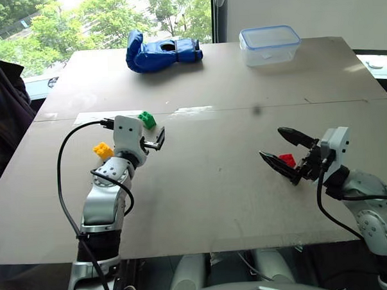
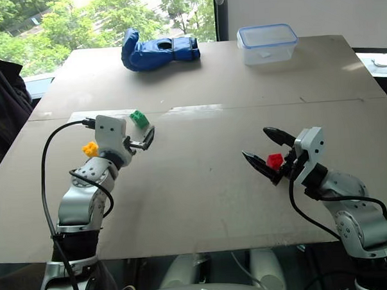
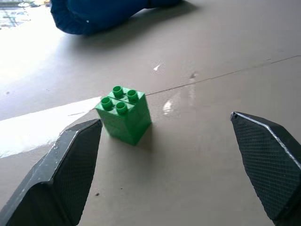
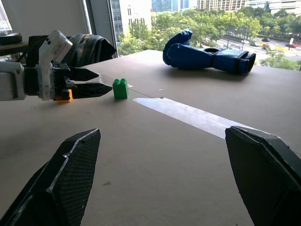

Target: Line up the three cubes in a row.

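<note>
Take the green cube point(image 1: 147, 119) as your reference. Farthest left, the yellow-orange cube point(image 1: 103, 150) sits on the table point(image 1: 201, 183) nearer you than the green one, right beside your left arm's wrist, so it is within easy reach of that arm.

Your left gripper point(image 1: 156, 141) hovers just short of the green cube with its jaws spread wide and nothing between them. In the left wrist view the cube stands upright, studs up, ahead of the two fingers point(image 3: 66, 165) and nearer one of them. That reads as an approach lined up for a pinch, though you would likely need to centre it first.

Well to the right of the green cube and nearer you, the red cube point(image 1: 286, 159) shows between the open fingers of your right gripper point(image 1: 282, 149). Whether it rests on the table or touches a finger is unclear. That gripper holds nothing firmly, judging by the wide gap in the right wrist view.

The three cubes lie well apart, so the row is not yet begun.
</note>
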